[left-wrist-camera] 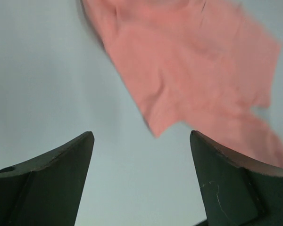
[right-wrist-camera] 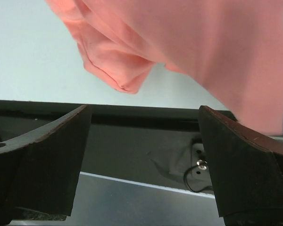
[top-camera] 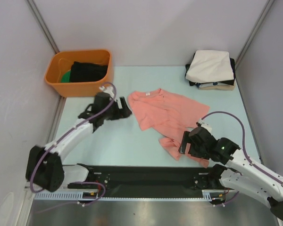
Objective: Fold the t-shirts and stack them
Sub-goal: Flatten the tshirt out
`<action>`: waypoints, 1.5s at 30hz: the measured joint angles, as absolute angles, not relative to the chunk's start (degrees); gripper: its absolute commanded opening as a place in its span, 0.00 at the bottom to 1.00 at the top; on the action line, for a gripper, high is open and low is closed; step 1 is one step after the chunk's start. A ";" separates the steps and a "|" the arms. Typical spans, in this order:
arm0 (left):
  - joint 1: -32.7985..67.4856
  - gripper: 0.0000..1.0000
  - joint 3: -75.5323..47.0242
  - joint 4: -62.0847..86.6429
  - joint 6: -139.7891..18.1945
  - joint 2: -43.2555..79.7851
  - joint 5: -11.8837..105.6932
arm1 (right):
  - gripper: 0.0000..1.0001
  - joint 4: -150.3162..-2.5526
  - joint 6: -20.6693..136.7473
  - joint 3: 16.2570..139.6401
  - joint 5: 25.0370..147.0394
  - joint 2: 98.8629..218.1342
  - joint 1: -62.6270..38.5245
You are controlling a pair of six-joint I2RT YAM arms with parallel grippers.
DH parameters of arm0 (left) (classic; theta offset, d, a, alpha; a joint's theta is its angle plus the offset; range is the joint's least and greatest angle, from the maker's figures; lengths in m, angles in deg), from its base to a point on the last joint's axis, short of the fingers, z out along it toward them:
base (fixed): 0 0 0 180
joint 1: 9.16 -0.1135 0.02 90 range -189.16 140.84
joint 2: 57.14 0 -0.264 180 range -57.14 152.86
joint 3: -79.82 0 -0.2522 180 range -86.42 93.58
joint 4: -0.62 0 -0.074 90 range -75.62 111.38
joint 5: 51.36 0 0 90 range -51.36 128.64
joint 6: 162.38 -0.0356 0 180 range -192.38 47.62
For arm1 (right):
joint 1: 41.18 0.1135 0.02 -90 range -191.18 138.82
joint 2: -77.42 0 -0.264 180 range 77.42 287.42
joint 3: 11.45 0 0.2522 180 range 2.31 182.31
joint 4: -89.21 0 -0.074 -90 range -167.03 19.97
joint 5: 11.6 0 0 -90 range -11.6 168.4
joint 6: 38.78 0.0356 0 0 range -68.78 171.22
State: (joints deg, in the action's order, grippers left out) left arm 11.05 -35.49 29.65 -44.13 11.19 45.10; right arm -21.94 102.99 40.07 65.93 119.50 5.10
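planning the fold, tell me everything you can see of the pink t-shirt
The salmon-pink t-shirt is plain soft cloth, unfolded and wrinkled, lying on the pale table, neckline toward the far side, near end bunched. The left gripper stands open beside its far-left corner, the right gripper open at its near end; neither grips it.

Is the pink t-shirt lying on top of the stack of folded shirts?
No, the pink t-shirt lies unfolded on the table, apart from the stack of folded shirts in the far right corner.

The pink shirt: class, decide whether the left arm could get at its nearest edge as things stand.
Probably yes. The left fingers are open beside the pink shirt, with only bare table between them.
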 measured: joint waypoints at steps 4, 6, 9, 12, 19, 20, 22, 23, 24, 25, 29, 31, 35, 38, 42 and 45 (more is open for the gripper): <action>18.68 0.88 -41.65 27.77 -42.07 21.07 47.09 | 1.00 -25.98 104.85 37.01 67.13 120.20 6.44; 21.83 0.86 -41.87 25.43 -41.11 25.27 47.99 | 1.00 -27.12 105.75 36.25 67.15 120.66 7.64; 24.45 0.81 -40.53 21.56 -40.21 31.02 48.14 | 1.00 -28.28 106.77 35.94 67.13 120.66 9.06; 25.56 0.73 -37.85 19.03 -39.34 37.40 48.10 | 1.00 -28.76 107.45 35.94 67.04 120.31 9.72; 26.57 0.27 -35.31 11.01 -36.06 43.83 48.14 | 1.00 -26.31 109.79 35.94 64.35 116.14 9.76; 26.72 0.01 -34.83 10.53 -35.91 44.96 47.90 | 1.00 -25.79 110.25 35.90 63.74 115.50 9.76; 26.81 0.00 -34.06 9.61 -35.01 46.43 48.36 | 1.00 -24.72 111.43 35.72 62.74 114.45 9.78; 26.83 0.00 -33.80 9.59 -34.82 46.60 48.27 | 1.00 -24.32 111.93 35.55 62.47 114.30 9.78; 26.94 0.00 -33.78 9.91 -34.66 46.23 47.53 | 1.00 -23.99 112.43 35.26 62.19 114.39 9.78; 26.92 0.00 -33.96 11.07 -34.38 45.44 46.70 | 1.00 -23.67 112.94 34.87 62.10 114.74 9.80; 25.26 0.00 -37.37 17.45 -33.53 33.86 42.50 | 1.00 -23.58 113.83 33.43 62.34 116.14 10.79; 23.25 0.00 -38.00 20.30 -33.40 25.51 40.14 | 1.00 -24.61 113.79 32.84 62.80 117.16 11.64; 18.48 0.00 -38.55 22.92 -33.42 9.18 36.14 | 1.00 -25.83 114.03 33.25 62.06 120.44 12.45; 15.84 0.00 -40.91 25.91 -33.48 -0.46 34.39 | 1.00 -25.44 114.27 33.95 60.07 120.84 12.51; 12.91 0.00 -44.82 31.94 -33.79 -8.85 32.29 | 1.00 -23.53 115.14 35.35 57.71 120.29 11.27; 9.32 0.00 -47.73 36.99 -33.94 -14.36 31.16 | 1.00 -21.76 116.30 35.72 56.05 119.94 10.98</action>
State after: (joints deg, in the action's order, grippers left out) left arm 9.32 -47.73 36.99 -33.94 -14.36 31.16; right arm -21.76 116.30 35.72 56.05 119.94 10.98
